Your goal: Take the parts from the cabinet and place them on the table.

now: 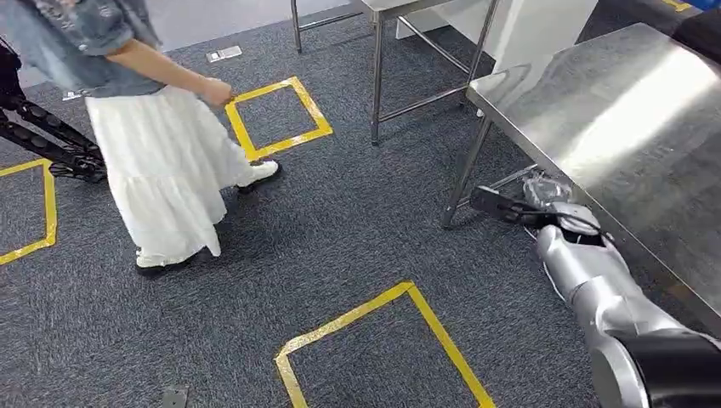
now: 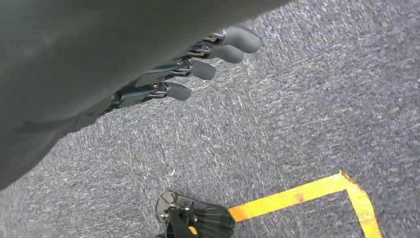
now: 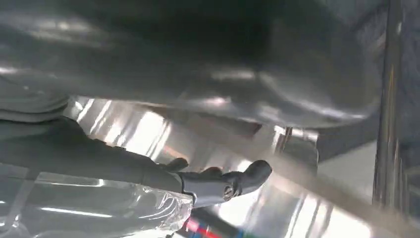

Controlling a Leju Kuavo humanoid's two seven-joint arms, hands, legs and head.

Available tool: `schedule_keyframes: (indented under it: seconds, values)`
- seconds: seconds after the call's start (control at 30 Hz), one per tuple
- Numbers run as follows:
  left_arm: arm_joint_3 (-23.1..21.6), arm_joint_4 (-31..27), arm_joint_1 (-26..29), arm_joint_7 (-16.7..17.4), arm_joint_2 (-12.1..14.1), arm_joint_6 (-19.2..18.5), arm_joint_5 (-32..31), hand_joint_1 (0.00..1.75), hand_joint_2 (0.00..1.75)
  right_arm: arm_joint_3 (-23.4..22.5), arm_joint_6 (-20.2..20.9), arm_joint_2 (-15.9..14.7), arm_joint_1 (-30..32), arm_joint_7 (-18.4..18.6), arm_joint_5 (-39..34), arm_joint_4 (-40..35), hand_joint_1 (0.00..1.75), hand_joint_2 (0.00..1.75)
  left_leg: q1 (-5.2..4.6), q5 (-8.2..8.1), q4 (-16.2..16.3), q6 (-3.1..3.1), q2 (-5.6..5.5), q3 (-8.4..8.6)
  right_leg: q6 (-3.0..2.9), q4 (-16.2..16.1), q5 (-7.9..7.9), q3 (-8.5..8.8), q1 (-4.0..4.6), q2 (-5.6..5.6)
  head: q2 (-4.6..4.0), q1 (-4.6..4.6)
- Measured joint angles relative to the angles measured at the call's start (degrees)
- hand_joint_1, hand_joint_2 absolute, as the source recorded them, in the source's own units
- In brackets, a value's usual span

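Parts in a clear crinkled plastic bag [image 1: 541, 189] are sitting by your right hand [image 1: 544, 208], low beside the front edge of the shiny stainless steel table [image 1: 612, 110]. Going left to right in the head view, you are looking at a black lattice stand [image 1: 51, 140] at the far left, then a person in a white tiered skirt [image 1: 166, 170] who is standing on the grey carpet [image 1: 340, 221] between two yellow tape squares [image 1: 276, 119]. A third taped square is lying in front of you, and a second steel table's legs [image 1: 378, 76] are rising behind it. Nearest the bag, the table's slanted leg [image 1: 466, 170] is standing just left of your hand, and the tabletop's edge is hanging over it.

In the right wrist view the plastic bag [image 3: 89, 208] is lying under the grey thumb [image 3: 225, 183] with the dark fingers spread open, so you are not grasping it. A red and blue strip is showing at the bag's edge.

Your left hand [image 2: 198, 64] is hanging over the carpet with its fingers [image 2: 178, 90] loosely apart, holding nothing.
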Motion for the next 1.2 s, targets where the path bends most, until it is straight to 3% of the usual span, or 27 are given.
schedule_keyframes:
  seconds: [0.03, 0.07, 0.13, 0.2, 0.23, 0.27, 0.3, 0.37, 0.4, 0.43, 0.47, 0.5, 0.57, 0.6, 0.63, 0.7, 0.73, 0.77, 0.8, 0.87, 0.9, 0.93, 0.97, 1.0, 1.07, 1.1, 1.2]
  values:
    - [0.00, 0.00, -0.07, 0.00, 0.07, 0.00, -0.18, 0.00, 0.00, -0.17, -0.26, 0.04, 1.32, 0.28, -0.24, 0.04, 0.00, 0.00, 0.14, 2.52, -5.73, -0.04, 0.60, 3.11, 0.35, 0.43, -0.46, 0.08, -0.08, -0.11, 0.00, -0.02]
    - [0.00, 0.00, -0.09, 0.02, 0.04, -0.02, -0.50, 0.00, 0.00, -0.50, -0.61, 0.00, 2.53, 0.50, -0.55, 0.09, 0.00, 0.00, -0.03, 2.00, -8.36, -0.12, 1.47, 4.54, 0.72, 0.62, -0.80, 0.04, 0.17, -0.30, 0.00, 0.04]
    - [-0.02, 0.02, -0.19, 0.26, -0.04, -0.13, -0.78, 0.00, 0.00, -1.39, -1.35, -0.50, 5.14, 0.91, -1.22, 0.28, 0.00, 0.00, -0.39, 2.10, -9.01, 0.52, 1.10, 4.62, 1.04, 1.07, -0.87, -0.48, 1.12, -0.73, 0.00, 0.04]
    - [-0.02, 0.00, -0.14, 0.28, -0.04, -0.09, -0.92, 0.00, 0.00, -2.01, -1.88, -0.77, 7.64, 1.00, -1.66, 0.50, 0.00, 0.00, -0.87, 2.27, -9.29, 1.00, 0.45, 4.52, 1.38, 0.62, -0.71, -0.19, 1.15, -1.44, 0.00, 0.02]
    - [-0.02, 0.02, -0.15, 0.31, -0.15, -0.11, -1.11, 0.00, 0.00, -2.36, -1.90, -0.94, 8.73, 1.00, -1.92, 0.52, 0.00, 0.00, -0.69, 2.72, -10.23, 1.72, 0.26, 4.93, 1.74, 0.44, -0.85, -0.14, 1.41, -1.58, 0.00, 0.04]
    - [-0.02, 0.00, -0.20, 0.31, -0.20, -0.09, -1.14, 0.00, 0.00, -2.80, -1.99, -1.05, 9.77, 1.00, -2.16, 0.55, 0.00, 0.00, -0.56, 3.03, -10.76, 2.21, -0.01, 5.34, 1.83, 1.17, -1.73, -0.95, 0.83, -0.89, 0.00, 0.13]
    - [-0.02, -0.02, -0.34, 0.31, -0.20, -0.02, -1.22, 0.00, 0.00, -3.19, -2.07, -1.20, 10.69, 1.09, -2.23, 0.66, 0.00, 0.00, -0.49, 3.34, -11.13, 2.79, -0.22, 5.33, 1.69, 4.37, -3.34, -2.31, 0.59, 0.01, 0.00, 0.20]
    - [-0.02, -0.02, -0.44, 0.31, -0.15, -0.02, -1.46, 0.00, 0.00, -3.94, -2.21, -1.79, 12.66, 1.73, -2.67, 1.07, 0.00, 0.00, -0.48, 3.54, -11.39, 3.06, -0.77, 5.08, 1.70, 14.38, -6.89, -7.28, 0.19, 0.78, 0.00, 0.35]
    - [-0.02, -0.02, -0.42, 0.31, -0.15, -0.02, -1.64, 0.00, 0.00, -4.29, -2.29, -1.90, 13.75, 1.88, -2.89, 1.22, 0.00, 0.00, -0.48, 3.58, -11.38, 3.10, -1.14, 4.97, 1.98, 18.07, -7.80, -9.11, 0.08, 0.89, 0.00, 0.39]
    - [-0.02, 0.00, -0.37, 0.31, -0.22, -0.04, -1.64, 0.00, 0.00, -4.68, -2.34, -2.03, 14.80, 2.05, -3.04, 1.42, 0.00, 0.00, -0.49, 3.61, -11.36, 3.10, -1.48, 4.93, 2.38, 19.11, -7.77, -9.67, 0.00, 0.89, 0.00, 0.44]
    - [-0.02, 0.00, -0.35, 0.31, -0.24, -0.04, -1.64, 0.00, 0.00, -4.96, -2.36, -2.12, 15.60, 2.08, -3.10, 1.55, 0.00, 0.00, -0.48, 3.67, -11.36, 3.04, -1.77, 4.94, 2.81, 17.33, -6.84, -8.78, -0.07, 0.89, 0.00, 0.39]
    - [-0.02, -0.02, -0.36, 0.31, -0.26, -0.04, -1.66, 0.00, 0.00, -5.18, -2.36, -2.12, 16.06, 2.10, -3.21, 1.64, 0.00, 0.00, -0.45, 3.75, -11.36, 2.92, -2.00, 4.93, 3.34, 12.98, -5.07, -6.62, -0.22, 0.89, 0.00, 0.46]
    - [-0.02, -0.02, -0.50, 0.35, -0.26, -0.11, -1.92, 0.00, 0.00, -6.29, -2.31, -2.32, 16.51, 2.82, -4.39, 1.70, 0.00, 0.00, -0.40, 3.93, -11.36, 2.57, -2.39, 5.00, 4.04, 1.31, -1.36, -0.34, -0.82, 1.60, 0.00, 0.44]
    - [-0.02, -0.02, -0.58, 0.42, -0.26, -0.11, -2.08, 0.00, 0.00, -6.84, -2.32, -2.41, 16.86, 2.88, -4.88, 1.70, 0.00, 0.00, -0.62, 3.97, -11.21, 2.25, -2.59, 4.83, 3.67, -0.34, -1.35, 0.41, -0.53, 2.20, 0.00, 0.44]
    - [-0.02, -0.02, -0.62, 0.52, -0.26, -0.20, -2.36, 0.00, 0.00, -7.67, -2.34, -2.47, 17.74, 2.86, -5.95, 1.75, 0.00, 0.00, -0.59, 4.12, -11.35, 1.83, -2.77, 4.84, 3.11, -0.39, -1.06, 0.48, 0.17, 1.86, 0.00, 0.44]
    - [-0.02, -0.02, -0.58, 0.81, -0.35, -0.17, -2.62, 0.00, 0.00, -9.73, -2.86, -2.21, 20.23, 2.38, -8.13, 1.84, 0.00, 0.00, -0.34, 4.48, -11.84, 1.19, -3.27, 4.97, 2.73, -0.35, -0.91, 0.64, 0.70, 1.51, 0.00, 0.44]
    - [-0.02, -0.02, -0.57, 0.92, -0.35, -0.15, -2.71, 0.00, 0.00, -10.74, -3.21, -1.90, 21.50, 2.27, -8.88, 1.90, 0.00, 0.00, -0.37, 4.52, -11.80, 0.90, -3.36, 4.80, 2.14, -0.73, -0.53, 0.87, 0.20, 1.15, 0.00, 0.39]
    - [-0.02, -0.02, -0.59, 0.96, -0.29, -0.04, -2.84, 0.00, 0.00, -11.80, -3.47, -1.46, 22.74, 2.27, -9.48, 1.99, 0.00, 0.00, -0.17, 3.54, -10.91, 0.80, -2.15, 4.42, 1.74, -1.12, -0.26, 1.09, -0.93, 0.83, 0.00, 0.22]
    - [-0.02, -0.02, -0.59, 1.01, -0.26, 0.02, -2.91, 0.00, 0.00, -12.64, -3.61, -0.70, 24.21, 2.27, -10.06, 2.08, 0.00, 0.00, -0.36, 1.31, -8.16, 0.74, -0.83, 3.54, 0.60, -1.31, -0.17, 1.22, -0.61, 0.76, 0.00, 0.15]
    - [-0.04, -0.02, -0.60, 1.09, -0.26, 0.20, -3.10, 0.00, 0.00, -14.65, -3.54, 0.44, 27.13, 2.45, -12.02, 2.45, 0.00, 0.00, -0.33, -3.54, 1.22, 0.46, -0.54, -0.35, 0.12, -1.32, -0.27, 1.34, -0.16, 0.19, 0.00, 0.20]
    - [-0.04, -0.02, -0.60, 1.11, -0.26, 0.22, -3.34, 0.00, 0.00, -15.76, -3.52, 0.94, 28.68, 2.58, -12.74, 2.69, 0.00, 0.00, -0.27, -5.04, 5.29, 0.31, -0.49, -2.13, 0.00, -1.32, -0.37, 1.38, 0.03, -0.21, 0.00, 0.13]
    - [-0.04, -0.02, -0.60, 1.20, -0.17, 0.24, -3.52, 0.00, 0.00, -16.97, -3.28, 1.66, 30.26, 2.75, -13.55, 2.97, 0.00, 0.00, -0.24, -5.33, 7.29, 0.22, -0.41, -2.96, -0.06, -1.30, -0.47, 1.46, 0.15, -0.47, 0.00, 0.22]
    - [-0.02, -0.02, -0.59, 1.33, -0.13, 0.35, -3.56, 0.00, 0.00, -17.94, -2.82, 2.31, 31.62, 2.80, -14.09, 3.23, 0.00, 0.00, -0.22, -4.36, 6.29, 0.20, -0.28, -2.37, -0.20, -1.26, -0.59, 1.60, 0.20, -0.73, 0.00, 0.15]
    - [-0.02, -0.02, -0.61, 1.36, 0.02, 0.39, -3.63, 0.00, 0.00, -18.62, -2.51, 2.82, 32.92, 2.80, -14.38, 3.43, 0.00, 0.00, -0.22, -2.36, 2.80, 0.24, -0.06, -0.48, -0.34, -1.20, -0.73, 1.75, 0.19, -0.90, 0.00, 0.13]
    - [-0.02, -0.07, -0.81, 1.46, 0.26, 0.68, -3.89, 0.00, 0.00, -20.20, -1.37, 4.22, 35.15, 3.10, -15.04, 3.91, 0.00, 0.00, -0.23, 2.10, -7.75, 0.47, 1.54, 5.23, 0.11, -0.83, -1.32, 2.03, 0.17, -1.10, 0.00, 0.11]
    - [-0.04, -0.07, -1.05, 1.46, 0.30, 0.68, -4.04, 0.00, 0.00, -20.96, -1.00, 4.72, 36.25, 3.52, -15.30, 4.13, 0.00, 0.00, -0.72, 1.56, -10.03, 0.49, 3.14, 6.57, 0.43, -0.58, -1.57, 1.91, 0.77, -1.27, 0.00, 0.02]
    - [-0.04, -0.07, -1.25, 1.46, 0.37, 0.66, -4.76, 0.00, 0.00, -22.55, 0.72, 6.07, 39.15, 4.39, -15.95, 4.79, 0.00, 0.00, -1.07, 1.67, -10.41, 1.12, 1.79, 6.20, 0.82, -0.52, -1.74, 1.94, 1.20, -2.35, 0.00, 0.22]
